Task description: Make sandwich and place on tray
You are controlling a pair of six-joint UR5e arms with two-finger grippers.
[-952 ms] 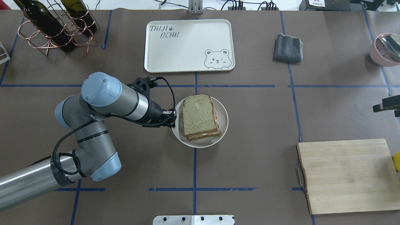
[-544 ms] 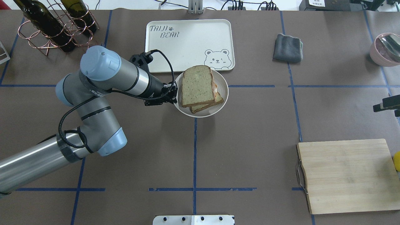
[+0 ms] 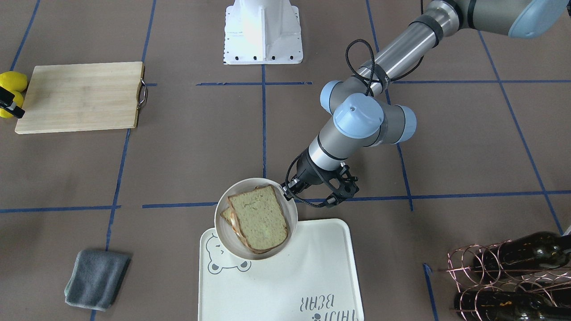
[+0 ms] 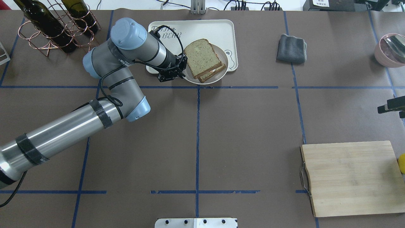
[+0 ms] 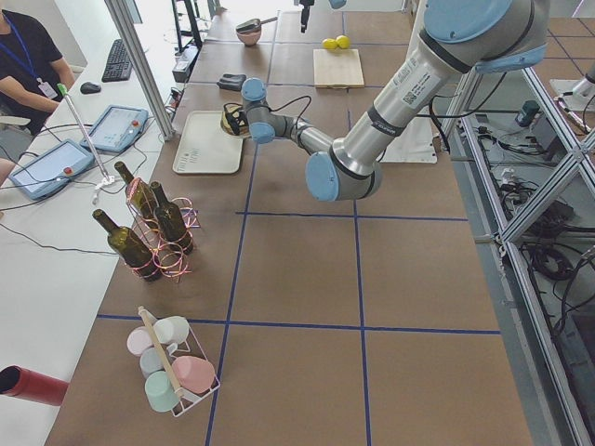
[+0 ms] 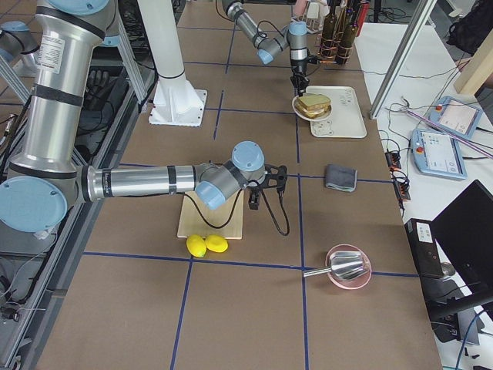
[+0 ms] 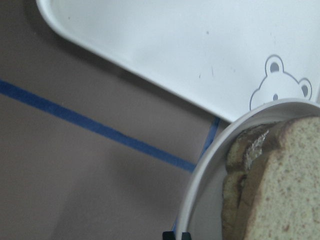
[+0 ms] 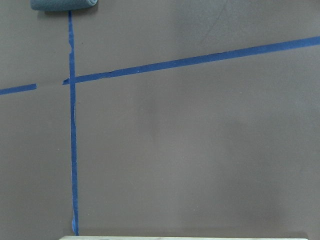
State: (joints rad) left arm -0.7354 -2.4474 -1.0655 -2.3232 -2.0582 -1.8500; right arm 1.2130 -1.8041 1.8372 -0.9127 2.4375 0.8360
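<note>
The sandwich (image 4: pixel 202 58), two tan-green slices with the egg mostly hidden between them, lies on a small round white plate (image 4: pixel 206 83). My left gripper (image 4: pixel 183 68) is shut on the plate's left rim and holds it above the near right corner of the cream tray (image 4: pixel 202 30). The front-facing view shows the gripper (image 3: pixel 285 191), sandwich (image 3: pixel 258 218) and tray (image 3: pixel 303 267). The left wrist view shows the plate rim (image 7: pixel 200 175), sandwich (image 7: pixel 280 185) and tray (image 7: pixel 175 50). My right gripper (image 4: pixel 390 107) sits at the table's right edge, open.
Wine bottles in a copper rack (image 4: pixel 53 28) stand left of the tray. A grey cloth (image 4: pixel 291 48) lies to its right. A pink bowl (image 4: pixel 390 50) is at the far right. A wooden cutting board (image 4: pixel 351 177) and a lemon (image 4: pixel 401 163) are near right.
My left gripper has carried the plate with the sandwich from the table's middle away toward the tray; it now overlaps the tray's bear corner. The right arm has not moved.
</note>
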